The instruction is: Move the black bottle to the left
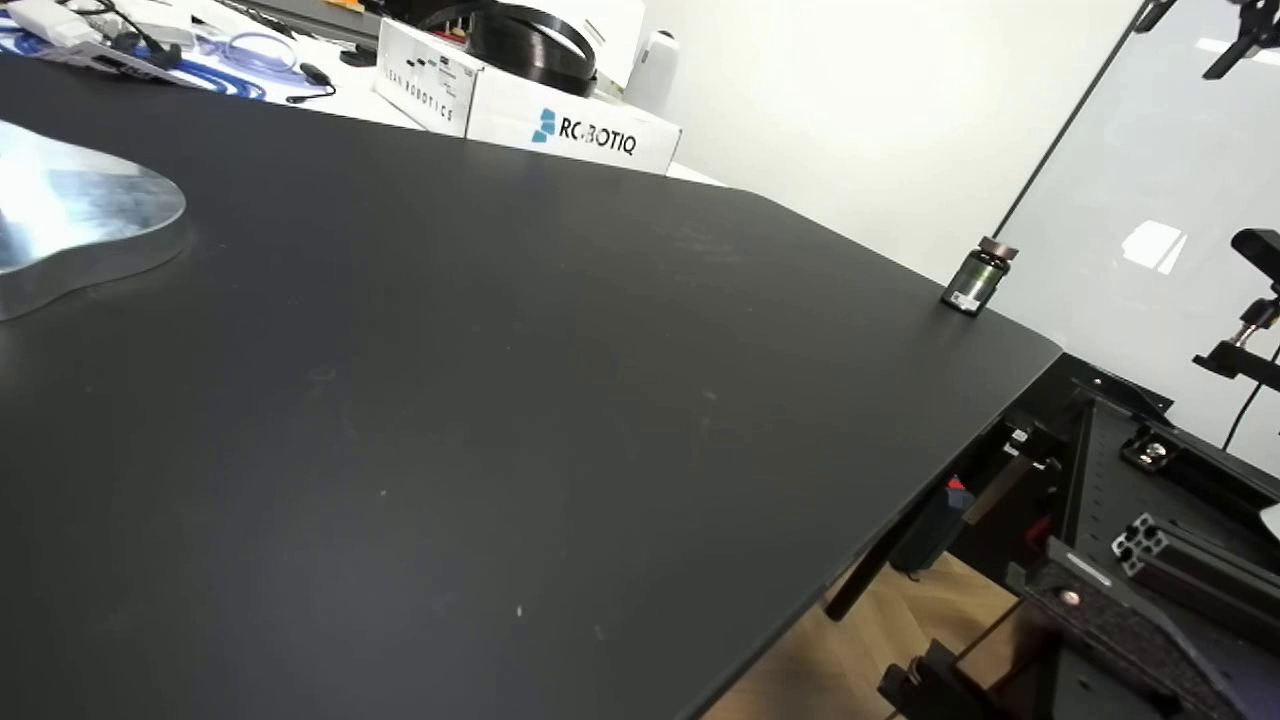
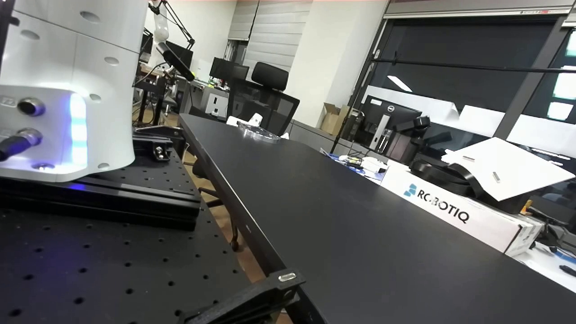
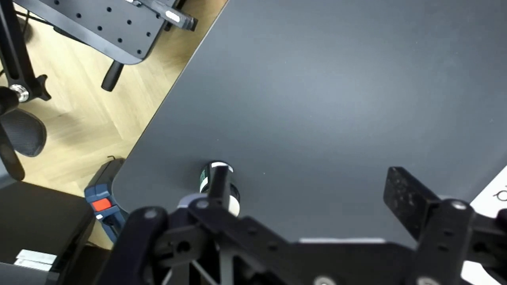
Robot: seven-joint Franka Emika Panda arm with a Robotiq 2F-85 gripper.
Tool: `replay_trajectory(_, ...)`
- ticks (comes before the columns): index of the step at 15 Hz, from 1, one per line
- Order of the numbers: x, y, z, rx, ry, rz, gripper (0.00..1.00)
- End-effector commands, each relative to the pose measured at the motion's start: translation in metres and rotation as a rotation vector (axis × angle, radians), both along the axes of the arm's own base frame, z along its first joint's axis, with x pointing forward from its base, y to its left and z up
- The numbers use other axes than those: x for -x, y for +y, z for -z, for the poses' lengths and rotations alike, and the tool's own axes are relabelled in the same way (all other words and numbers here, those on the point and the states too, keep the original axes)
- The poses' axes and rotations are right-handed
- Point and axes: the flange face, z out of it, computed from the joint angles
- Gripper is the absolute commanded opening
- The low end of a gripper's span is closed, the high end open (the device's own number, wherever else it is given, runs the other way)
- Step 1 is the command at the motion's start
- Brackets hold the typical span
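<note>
the short, glossy black cylindrical bottle [image 1: 974, 279], of glass or plastic, stood upright on the smooth black tabletop [image 1: 560, 400], near its rim by one corner, perhaps put there to leave the move some room. in the wrist view the black, two-fingered pincer [image 3: 309, 186] held nothing; its fingers [image 3: 408, 200] were spread wide above the tabletop, presumably ready to straddle the bottle, which one of them partly hid. the bottle's body had a grey-green sheen, a white label patch [image 1: 964, 301] low down and a brownish cap [image 1: 998, 248].
</note>
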Motion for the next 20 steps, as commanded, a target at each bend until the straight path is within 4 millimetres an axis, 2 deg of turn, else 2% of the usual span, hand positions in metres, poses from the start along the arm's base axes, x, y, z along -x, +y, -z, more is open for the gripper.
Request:
replay_trajectory(1, -0.022, -0.054, 0.018, 0.044, 0.032, 0.174, 1.0)
replay_trajectory(5, -0.024, -0.1, 0.056, 0.079, 0.082, 0.318, 1.0)
replay_trajectory(11, -0.021, -0.141, 0.12, 0.119, 0.027, 0.484, 1.0)
replay_trajectory(13, -0.028, -0.145, 0.143, 0.074, 0.033, 0.534, 1.0)
replay_trajectory(16, -0.045, -0.147, 0.165, 0.026, 0.039, 0.574, 1.0)
replay_trajectory(20, -0.073, -0.151, 0.168, 0.015, 0.029, 0.591, 1.0)
